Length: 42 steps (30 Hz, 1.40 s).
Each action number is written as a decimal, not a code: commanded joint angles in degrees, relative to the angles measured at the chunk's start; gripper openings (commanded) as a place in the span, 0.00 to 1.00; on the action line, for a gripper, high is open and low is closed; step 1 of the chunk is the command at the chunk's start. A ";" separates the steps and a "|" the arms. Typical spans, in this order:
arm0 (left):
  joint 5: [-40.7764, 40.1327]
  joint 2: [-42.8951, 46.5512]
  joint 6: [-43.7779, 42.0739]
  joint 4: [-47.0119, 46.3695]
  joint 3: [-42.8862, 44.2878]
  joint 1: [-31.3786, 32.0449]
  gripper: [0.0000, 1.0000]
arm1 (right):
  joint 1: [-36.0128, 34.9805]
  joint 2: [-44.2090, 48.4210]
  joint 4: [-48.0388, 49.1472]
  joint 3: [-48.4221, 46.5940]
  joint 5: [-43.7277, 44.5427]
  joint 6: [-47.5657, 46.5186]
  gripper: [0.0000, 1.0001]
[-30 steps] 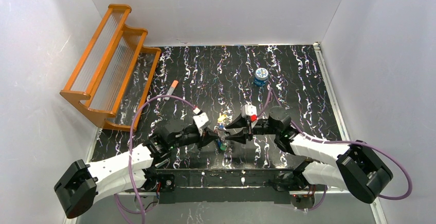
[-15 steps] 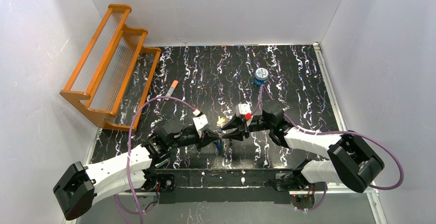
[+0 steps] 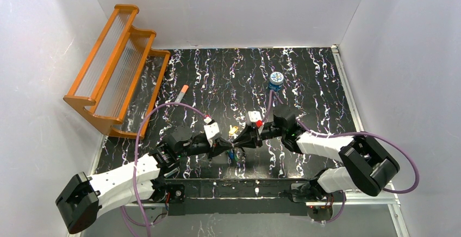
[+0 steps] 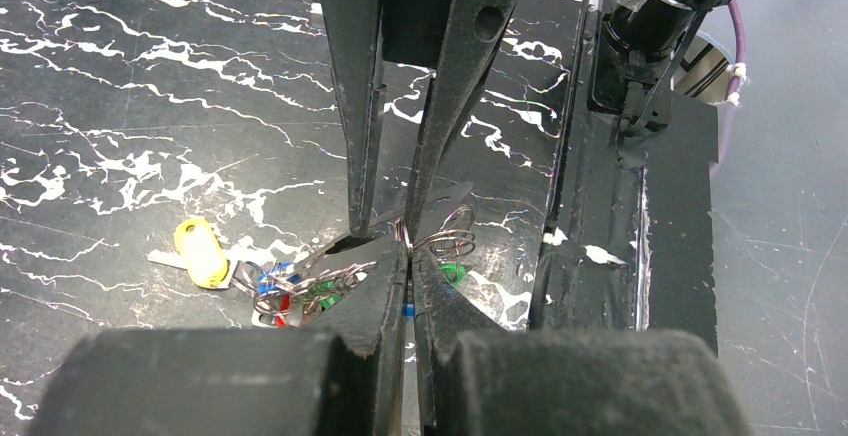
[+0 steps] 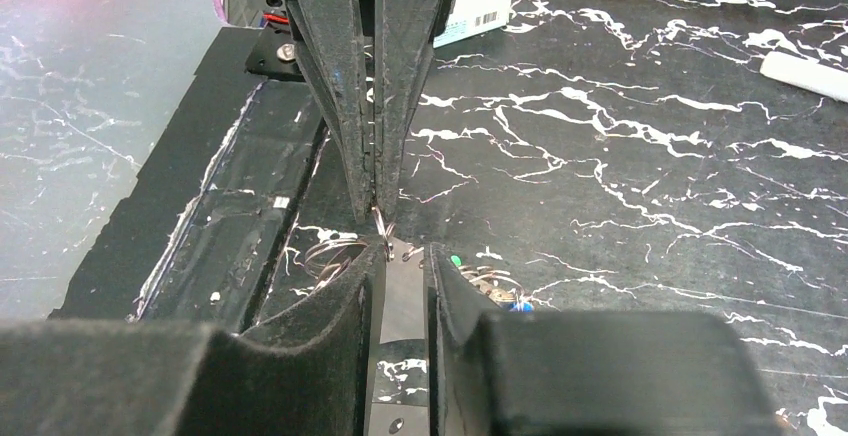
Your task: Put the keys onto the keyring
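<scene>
Left claw (image 4: 408,254): clamped shut on wire keyring (image 4: 455,238) | right claw (image 5: 400,266): jaws narrowly apart, meeting left tip to tip at that ring | keys (image 4: 290,291): bunched on small rings just beside left tips, yellow key (image 4: 200,251) outermost

**Bench** (image 3: 315,85): black top veined with white.

On or above it:
- Stepped orange wooden rack (image 3: 117,63), far left, set at an angle.
- White tube (image 3: 181,92) with an orange tip, lying flat just right of the rack.
- Small round blue tin (image 3: 276,80), upright, far right of centre.
- Keys (image 4: 285,291), a small bunch near the middle front; the yellow-headed one (image 4: 203,252) is held up off the bench with the bunch, just beside the blue, red and green ones.
- Black plate (image 3: 239,187) along the near edge.
</scene>
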<state>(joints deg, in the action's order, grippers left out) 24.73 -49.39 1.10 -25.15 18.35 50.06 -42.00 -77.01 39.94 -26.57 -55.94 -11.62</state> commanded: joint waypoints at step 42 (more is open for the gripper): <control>-27.03 18.19 11.64 -7.56 -5.97 0.21 0.83 | 0.18 3.46 -13.99 -8.48 17.59 4.91 0.01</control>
<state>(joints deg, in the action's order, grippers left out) 1.85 -31.77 11.55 -33.26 12.99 50.06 -42.04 -73.60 33.47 -29.06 -45.69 -7.62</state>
